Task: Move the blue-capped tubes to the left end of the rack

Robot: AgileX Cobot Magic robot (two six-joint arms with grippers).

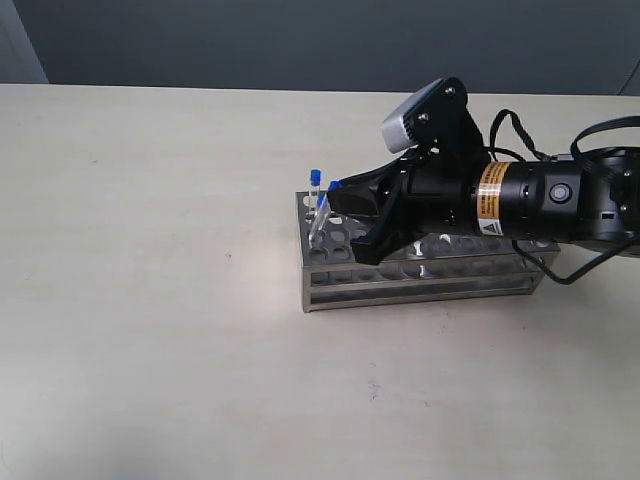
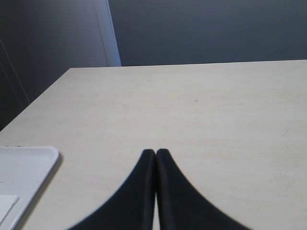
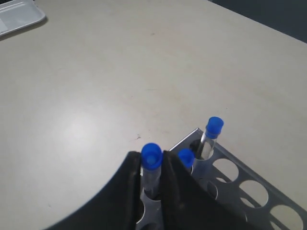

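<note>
Right arm (image 1: pixel 540 200) stretches in low from 3 o'clock over steel test-tube rack (image 1: pixel 420 288); right fingers (image 3: pixel 177 187) clamped on blue-capped tube (image 3: pixel 151 156) at rack's 9 o'clock end. Left fingers (image 2: pixel 139 191) pressed together above bench (image 2: pixel 216 110).

My right arm (image 1: pixel 520 205) covers most of the rack (image 1: pixel 400 288) top across the middle of the exterior view, so the holes under it go unseen. The tube (image 3: pixel 151 156) pinched in my right pincer (image 3: pixel 152 162) shows its blue cap and clear glass. The white tray (image 2: pixel 24 177) is cut off by the picture's edge.
</note>
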